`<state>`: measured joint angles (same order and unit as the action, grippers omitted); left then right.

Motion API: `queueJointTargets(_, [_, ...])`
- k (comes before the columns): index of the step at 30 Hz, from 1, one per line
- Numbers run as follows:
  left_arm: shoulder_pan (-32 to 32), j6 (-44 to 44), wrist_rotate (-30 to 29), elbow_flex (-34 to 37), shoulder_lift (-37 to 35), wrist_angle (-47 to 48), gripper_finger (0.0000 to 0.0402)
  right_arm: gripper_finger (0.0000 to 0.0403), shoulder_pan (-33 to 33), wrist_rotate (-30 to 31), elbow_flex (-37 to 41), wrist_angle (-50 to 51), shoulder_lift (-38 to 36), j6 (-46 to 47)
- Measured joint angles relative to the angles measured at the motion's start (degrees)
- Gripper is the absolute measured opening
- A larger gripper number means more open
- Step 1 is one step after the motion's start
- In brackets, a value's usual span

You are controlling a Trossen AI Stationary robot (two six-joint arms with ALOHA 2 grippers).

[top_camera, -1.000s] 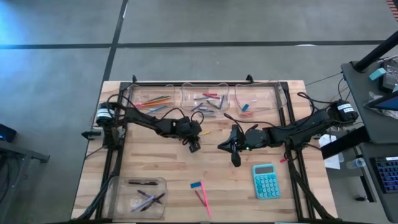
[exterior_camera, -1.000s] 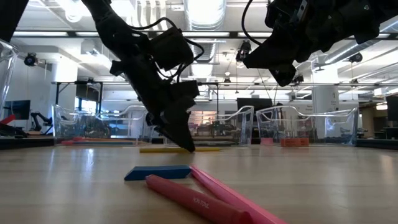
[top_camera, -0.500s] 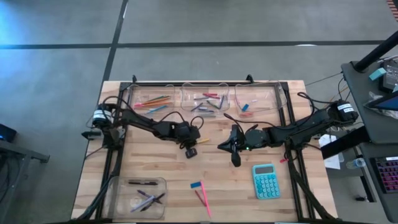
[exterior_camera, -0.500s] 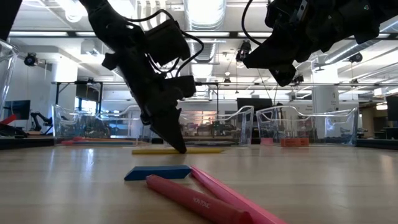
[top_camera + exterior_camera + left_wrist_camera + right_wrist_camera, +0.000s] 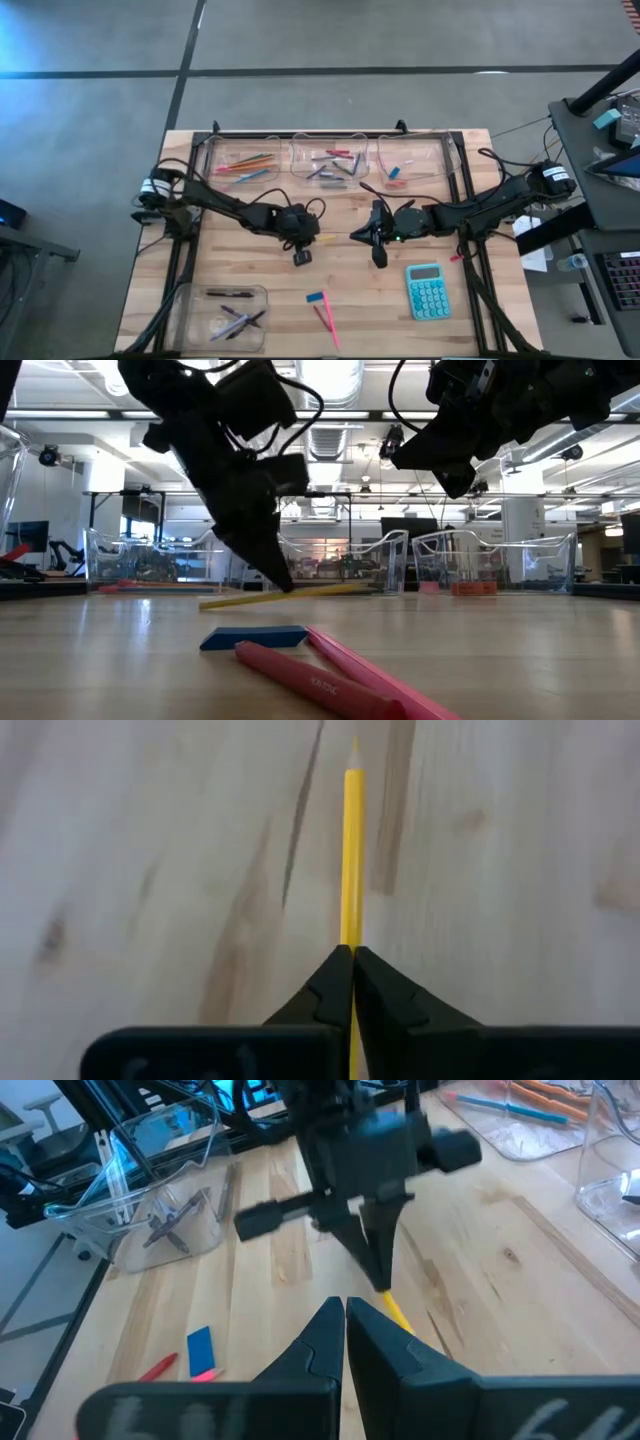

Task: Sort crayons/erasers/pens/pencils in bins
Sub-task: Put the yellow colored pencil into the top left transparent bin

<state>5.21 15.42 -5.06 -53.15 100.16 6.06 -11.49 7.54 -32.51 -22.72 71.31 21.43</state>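
A yellow pencil (image 5: 300, 594) is in my left gripper (image 5: 283, 588), which is shut on it near the table's middle, low over the wood; the pencil also shows in the left wrist view (image 5: 352, 860). My right gripper (image 5: 378, 250) is shut and empty, raised above the table to the right of the left gripper. A blue eraser (image 5: 315, 297) and pink sticks (image 5: 326, 320) lie flat on the table near the near edge. Three clear bins (image 5: 330, 158) stand along the far edge and one (image 5: 220, 312) at the near left. My left gripper pinches the yellow pencil between its two fingertips, about the middle of its length (image 5: 350, 942). The fingers come from above, slanting down. The pencil is tilted: its right end (image 5: 362, 588) is raised, and its left end (image 5: 204, 603) is down by the table.
A teal calculator (image 5: 428, 290) lies at the near right. The far bins hold coloured sticks and small erasers; the near-left bin holds dark pens. The blue eraser and pink sticks lie between the two grippers and the near edge.
My left gripper has moved toward the table's near edge and a little up. The yellow pencil, which lay flat on the table, is now tipped, its right end lifted and its left end low.
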Motion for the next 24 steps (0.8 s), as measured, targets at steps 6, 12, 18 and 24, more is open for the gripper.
queueJointTargets(6, [0.76,-0.82,-2.07,-0.08,-1.54,-0.50,0.0003,0.0009,-0.01,0.00,0.00,0.01,0.00,-0.01])
queueJointTargets(12, [0.75,-1.33,-2.26,-0.17,-2.17,-0.09,0.0002,0.0009,0.00,0.01,0.00,0.04,0.00,-0.02])
queueJointTargets(18, [-0.86,-1.35,-2.01,-0.89,-2.28,8.30,0.0001,0.0010,-0.01,-0.01,0.04,0.26,0.52,-0.38])
queueJointTargets(24, [-1.48,-1.35,-1.97,-3.72,-2.80,20.35,0.0011,0.0051,0.26,-0.01,0.04,-0.43,5.94,-4.62])
